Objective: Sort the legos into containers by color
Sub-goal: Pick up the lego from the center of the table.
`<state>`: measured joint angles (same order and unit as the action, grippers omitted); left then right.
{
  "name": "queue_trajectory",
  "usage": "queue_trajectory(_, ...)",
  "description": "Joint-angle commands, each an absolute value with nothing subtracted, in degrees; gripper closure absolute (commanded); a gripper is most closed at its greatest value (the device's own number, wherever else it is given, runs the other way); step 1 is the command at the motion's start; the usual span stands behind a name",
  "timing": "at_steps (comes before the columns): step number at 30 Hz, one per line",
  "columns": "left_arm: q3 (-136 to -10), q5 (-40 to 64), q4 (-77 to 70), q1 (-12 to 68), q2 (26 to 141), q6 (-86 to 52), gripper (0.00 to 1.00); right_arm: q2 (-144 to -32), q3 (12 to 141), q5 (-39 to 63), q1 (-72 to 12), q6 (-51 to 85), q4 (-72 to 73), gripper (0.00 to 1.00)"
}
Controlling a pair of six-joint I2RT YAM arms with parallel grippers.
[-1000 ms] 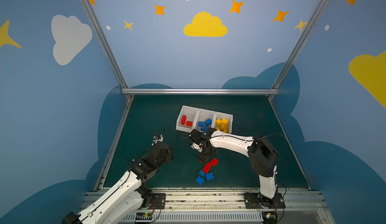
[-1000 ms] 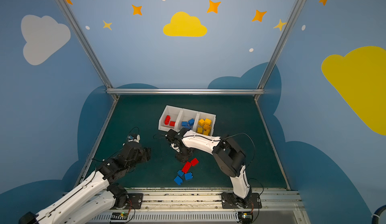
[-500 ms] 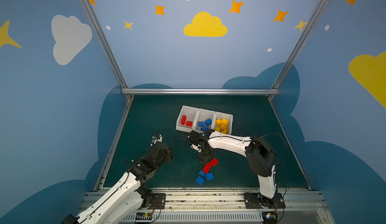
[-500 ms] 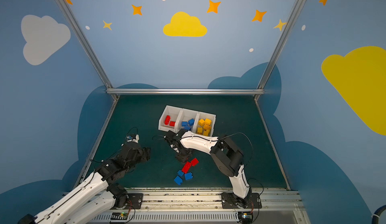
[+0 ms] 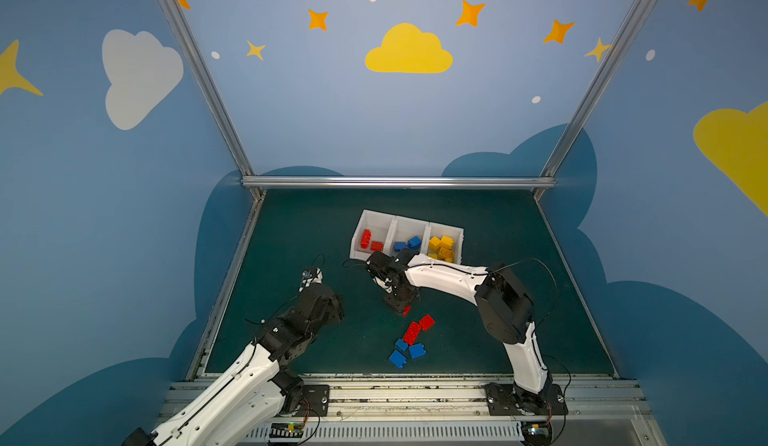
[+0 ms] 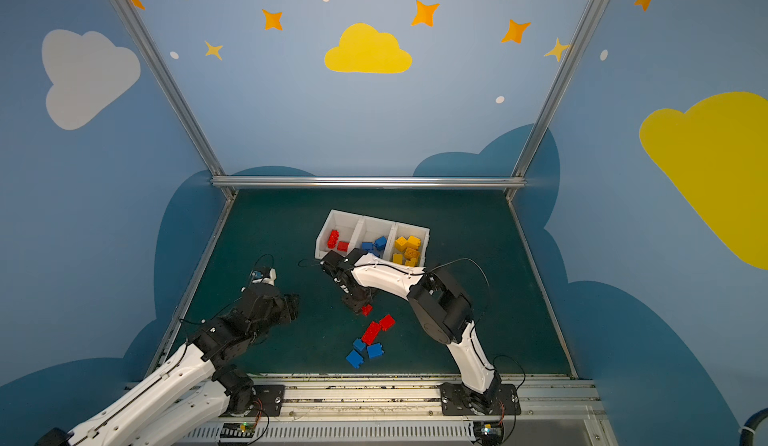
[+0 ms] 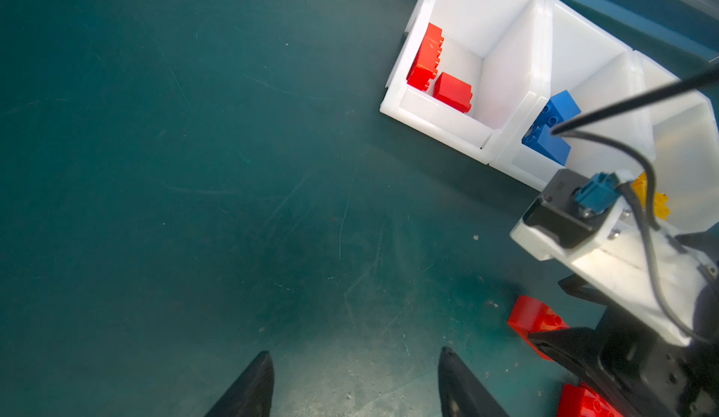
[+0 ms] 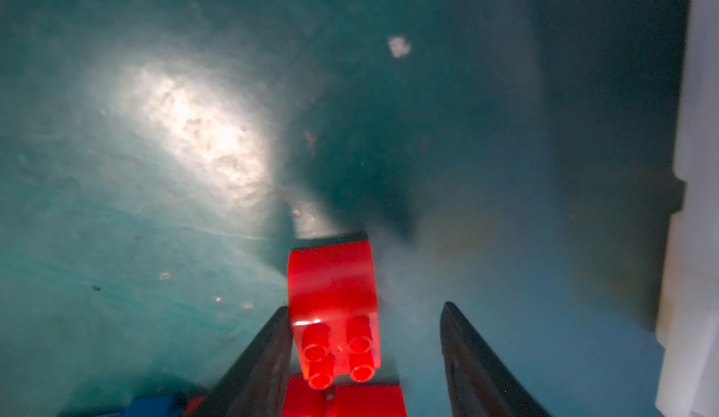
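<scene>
on the green mat [image 5: 311,236], in both top views, a white tray [image 5: 365,215] with three compartments sits toward the back: red bricks [image 5: 365,239] in one end compartment, blue bricks [image 5: 409,243] in the middle one, yellow bricks [image 5: 441,246] in the other end. nearer the robot bases, the right gripper [image 5: 401,304] points down at a small red brick [image 5: 406,310] lying on the mat. just in front of that lies a loose pile [image 5: 412,333] of two more red pieces and three blue ones. the left gripper [image 6: 293,304] hangs over bare mat, well apart from every brick

from the left wrist, the left gripper's fingers [image 7: 253,388] stand apart with nothing between them; the small red brick [image 7: 533,316] shows on the mat beside the right gripper

from the right wrist, the small red brick [image 8: 332,290] sits between the right gripper's fingers, studs facing the camera. it touches one finger [image 8: 264,356], with a clear gap to the other, so the jaws are apart and not clamped on it. more red pieces lie just beside its studded end
</scene>
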<state>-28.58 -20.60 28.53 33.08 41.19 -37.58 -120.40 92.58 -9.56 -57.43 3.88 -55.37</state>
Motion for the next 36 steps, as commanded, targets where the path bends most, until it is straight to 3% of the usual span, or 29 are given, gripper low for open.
queue_trajectory(1, -28.8, -21.3, 29.6, 32.8, 41.0, -37.7, 0.33, -120.4, 92.1, -7.8, -57.1, 4.6, -56.4, 0.42)
queue_trajectory(8, -28.2, -21.3, 29.2, 32.8, 40.8, -38.2, 0.33, -119.0, 88.6, -6.1, -57.2, 4.6, -55.9, 0.54)
queue_trajectory(17, -28.0, -21.3, 29.4, 32.7, 40.3, -38.6, 0.33, -118.8, 89.1, -6.2, -57.1, 6.0, -55.8, 0.81)
queue_trajectory(24, -28.0, -21.7, 30.4, 32.7, 38.9, -38.8, 0.33, -118.1, 97.6, -4.2, -55.0, 5.1, -58.5, 0.85)
queue_trajectory(36, -27.7, -19.6, 31.0, 32.7, 37.5, -39.3, 0.33, -132.0, 132.8, -4.2, -48.5, -0.6, -61.4, 0.83)
